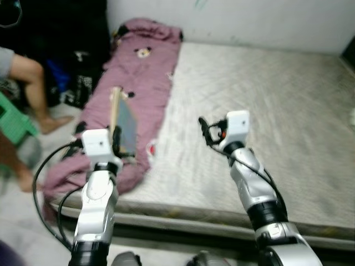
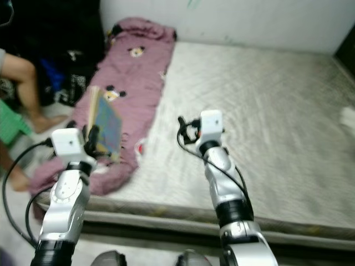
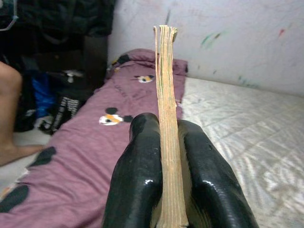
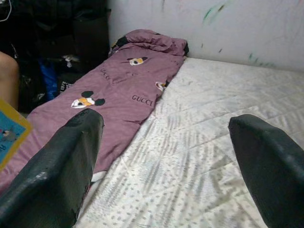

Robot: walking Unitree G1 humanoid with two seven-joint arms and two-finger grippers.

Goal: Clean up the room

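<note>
A thin book [image 1: 125, 123] with a blue cover and tan page edges stands upright in my left gripper [image 1: 117, 139], which is shut on its lower part. In the left wrist view both black fingers [image 3: 137, 166] press the book's [image 3: 166, 95] sides. It hangs over a purple cartoon-print blanket [image 1: 145, 72] lying along the left side of a bare grey mattress [image 1: 266, 100]. My right gripper [image 1: 206, 131] is open above the middle of the mattress, with nothing between its fingers [image 4: 61, 161].
A person's bare leg [image 1: 32, 83] and a green stool [image 1: 14, 119] are on the floor at the left. Dark bags [image 1: 75, 77] are piled beside the blanket. A white wall [image 1: 249, 16] runs behind the mattress. A small white thing [image 2: 348, 117] lies at the right edge.
</note>
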